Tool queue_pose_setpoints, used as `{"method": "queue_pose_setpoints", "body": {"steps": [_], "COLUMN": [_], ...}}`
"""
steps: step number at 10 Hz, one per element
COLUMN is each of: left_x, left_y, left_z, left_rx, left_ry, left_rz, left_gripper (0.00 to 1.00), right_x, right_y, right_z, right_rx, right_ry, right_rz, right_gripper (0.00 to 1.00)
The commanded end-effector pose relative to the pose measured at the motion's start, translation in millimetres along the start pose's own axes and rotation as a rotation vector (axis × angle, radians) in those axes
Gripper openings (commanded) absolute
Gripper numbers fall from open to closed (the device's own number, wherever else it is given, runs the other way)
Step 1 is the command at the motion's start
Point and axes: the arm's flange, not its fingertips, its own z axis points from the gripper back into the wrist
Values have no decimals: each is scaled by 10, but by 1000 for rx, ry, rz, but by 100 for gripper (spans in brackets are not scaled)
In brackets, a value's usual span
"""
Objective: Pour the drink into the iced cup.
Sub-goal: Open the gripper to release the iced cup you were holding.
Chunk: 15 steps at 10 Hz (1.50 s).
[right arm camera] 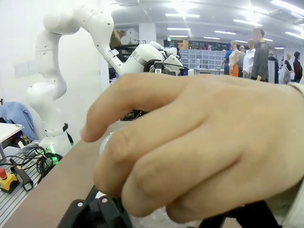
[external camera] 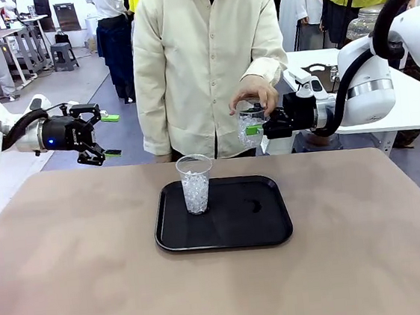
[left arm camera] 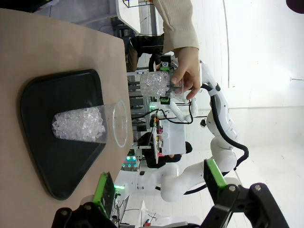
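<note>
One iced cup [external camera: 196, 185], clear plastic and full of ice, stands upright on the left part of a black tray [external camera: 263, 231]. A second iced cup [external camera: 249, 125] hangs in the air above the table. My right gripper [external camera: 253, 131] is shut on its side, and a person's hand [external camera: 253, 93] grips its rim from above. That hand [right arm camera: 204, 147] covers most of the right wrist view. My left gripper [external camera: 110, 136] hovers open and empty at the far left, above the table's edge. In the left wrist view I see the tray cup [left arm camera: 80, 124] and the held cup [left arm camera: 154, 84].
The person in a cream shirt [external camera: 207, 60] stands at the far side, behind the tray. A clear jar [external camera: 364, 25] peeks out behind my right arm. A white table [external camera: 415, 106] lies at the back right. The tan tabletop [external camera: 80, 276] has free room around the tray.
</note>
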Motion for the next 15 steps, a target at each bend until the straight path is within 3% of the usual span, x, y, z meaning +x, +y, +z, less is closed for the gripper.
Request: {"method": "queue_pose_setpoints", "body": {"steps": [1, 12, 13, 15], "left_x": [-2, -2, -2, -2], "left_y": [-24, -24, -24, -24], "left_z": [2, 2, 2, 2], "left_rx": [-7, -7, -7, -7], "left_ry": [-11, -11, -11, -11], "left_rz": [10, 10, 10, 10], "left_gripper": [100, 100, 100, 100], "right_x": [29, 4, -6, -30], "right_y": [15, 0, 2, 26], "right_z": [-8, 0, 42, 141], "right_rx": [1, 0, 17, 14], "right_ry": [1, 0, -14, -18], "right_rz": [14, 1, -11, -33], "right_gripper": [81, 81, 100, 100]}}
